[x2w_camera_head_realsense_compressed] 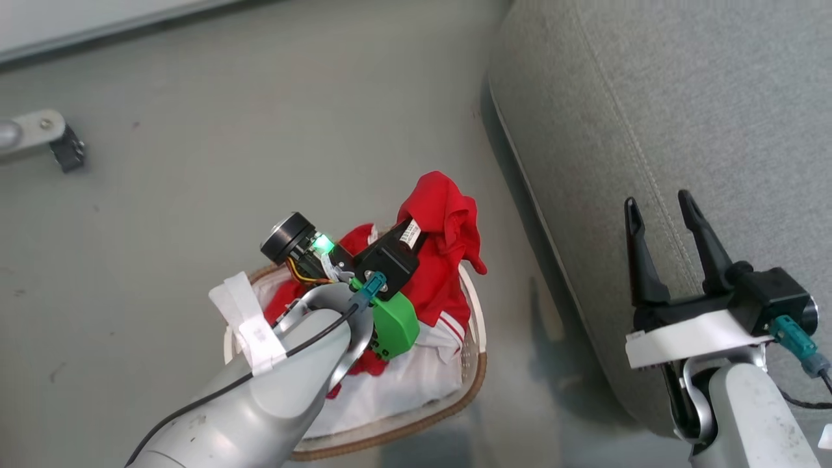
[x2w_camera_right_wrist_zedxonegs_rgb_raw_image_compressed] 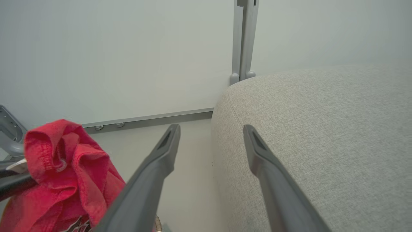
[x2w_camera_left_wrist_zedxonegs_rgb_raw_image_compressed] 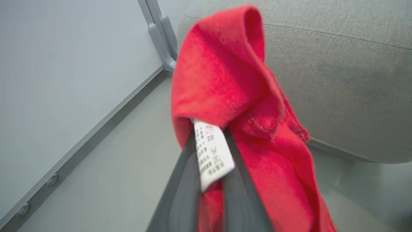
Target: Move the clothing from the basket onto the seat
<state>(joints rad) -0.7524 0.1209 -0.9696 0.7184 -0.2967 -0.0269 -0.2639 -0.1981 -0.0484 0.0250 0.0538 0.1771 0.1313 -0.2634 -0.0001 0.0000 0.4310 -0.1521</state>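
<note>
Zero garments are sitting on the seat (x2w_camera_head_realsense_compressed: 682, 97), as far as its visible stretch is showing, so the transfer is reading as barely started.

Left claw (x2w_camera_left_wrist_zedxonegs_rgb_raw_image_compressed: 210, 137) is clenching a bunch of the red clothing (x2w_camera_head_realsense_compressed: 443, 218), with a white label (x2w_camera_left_wrist_zedxonegs_rgb_raw_image_compressed: 212, 151) poking out between its fingers (x2w_camera_left_wrist_zedxonegs_rgb_raw_image_compressed: 180, 199). That bunch is hanging above the basket (x2w_camera_head_realsense_compressed: 479, 374), its lower part trailing down into the pile inside, so it isn't looking fully clear of the basket. Basket is standing on the floor (x2w_camera_head_realsense_compressed: 195, 162), just beside the seat's front edge.

Right claw (x2w_camera_head_realsense_compressed: 656, 203) is idling released, jaws spread wide, gripping nothing, hovering over the seat's edge.

Left to do, my read: finishing the lift, swinging the bunch over onto the cushion, letting go, then going back for whatever is remaining.

Count:
- 1 basket
- 1 seat
- 2 claws, one loaded, one free
- 1 label showing
- clothing: 1 bunch in the grip, plus more red and white fabric with striped trim (x2w_camera_head_realsense_compressed: 453, 323) lying in the basket. Can't tell whether all that is making up one garment or several.
</note>
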